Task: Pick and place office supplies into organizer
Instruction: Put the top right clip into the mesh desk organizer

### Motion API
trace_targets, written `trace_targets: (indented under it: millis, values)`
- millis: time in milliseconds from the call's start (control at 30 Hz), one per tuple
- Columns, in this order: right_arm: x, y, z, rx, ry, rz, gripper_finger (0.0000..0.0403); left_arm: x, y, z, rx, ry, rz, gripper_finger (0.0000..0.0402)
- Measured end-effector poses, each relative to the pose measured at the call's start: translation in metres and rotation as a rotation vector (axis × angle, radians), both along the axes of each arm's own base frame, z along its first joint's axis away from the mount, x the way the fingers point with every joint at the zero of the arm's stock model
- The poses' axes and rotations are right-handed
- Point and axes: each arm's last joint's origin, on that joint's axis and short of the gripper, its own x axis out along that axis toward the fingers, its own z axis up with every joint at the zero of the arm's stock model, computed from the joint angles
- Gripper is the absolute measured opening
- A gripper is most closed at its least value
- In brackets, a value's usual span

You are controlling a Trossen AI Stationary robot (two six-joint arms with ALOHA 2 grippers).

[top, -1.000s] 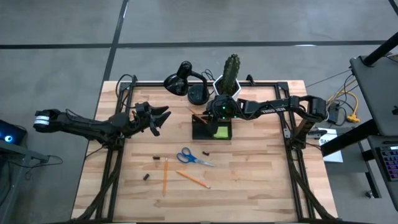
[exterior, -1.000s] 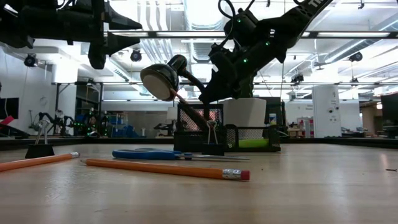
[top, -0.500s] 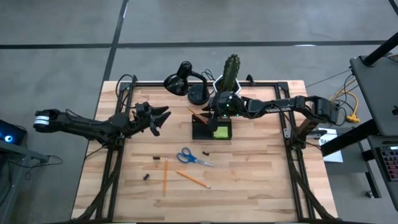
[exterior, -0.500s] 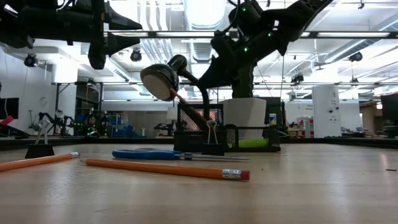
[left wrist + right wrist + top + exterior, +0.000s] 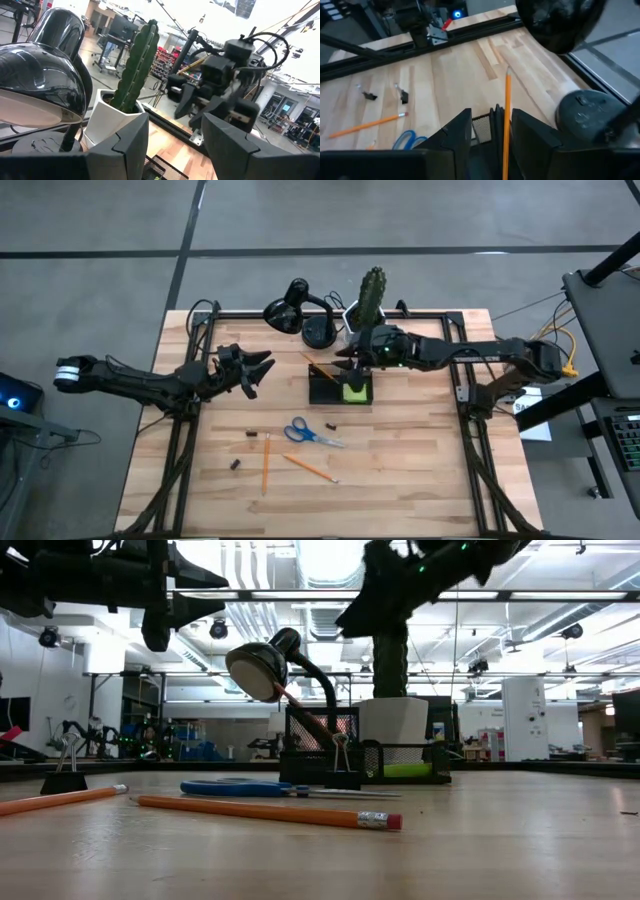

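The black mesh organizer (image 5: 330, 388) stands mid-table with a lime-green sticky-note pad (image 5: 356, 390) in one compartment. An orange pencil (image 5: 320, 366) (image 5: 303, 712) (image 5: 507, 107) leans in it, its lower end inside. My right gripper (image 5: 344, 363) (image 5: 350, 620) (image 5: 491, 115) hovers open, high above the organizer, touching nothing. My left gripper (image 5: 262, 366) (image 5: 175, 145) hangs open to the organizer's left. Blue-handled scissors (image 5: 305, 432) (image 5: 240, 787), two pencils (image 5: 266, 462) (image 5: 310, 468) and small black binder clips (image 5: 251, 436) (image 5: 236, 464) lie flat on the table.
A black desk lamp (image 5: 295, 310) (image 5: 255, 670) and a cactus in a white pot (image 5: 372, 295) (image 5: 393, 720) stand right behind the organizer. Another clip (image 5: 331, 423) sits just in front of it. The near half of the table holds only the loose supplies.
My right gripper has risen from just above the organizer and drawn back a little toward the table's right edge. The pencil stays leaning in the organizer. My left arm has kept still.
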Motion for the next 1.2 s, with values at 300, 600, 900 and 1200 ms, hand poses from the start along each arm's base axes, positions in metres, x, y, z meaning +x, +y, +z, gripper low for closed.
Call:
trace_targets:
  millis: [300, 600, 900, 1200]
  values:
    - [-0.026, 0.035, 0.019, 0.001, 0.065, 0.015, 0.0150, 0.000, 0.000, 0.000, 0.000, 0.001, 0.000, 0.0168]
    - [-0.033, 0.069, 0.013, 0.011, 0.174, 0.129, 0.0169, 0.000, 0.000, -0.001, 0.001, 0.010, 0.001, 0.0168]
    - [-0.028, 0.087, 0.000, 0.026, 0.235, 0.220, 0.0171, 0.000, 0.000, -0.001, 0.001, 0.010, 0.001, 0.0168]
    - [-0.018, 0.095, -0.015, 0.039, 0.274, 0.258, 0.0169, 0.000, 0.000, -0.001, 0.001, 0.010, 0.001, 0.0168]
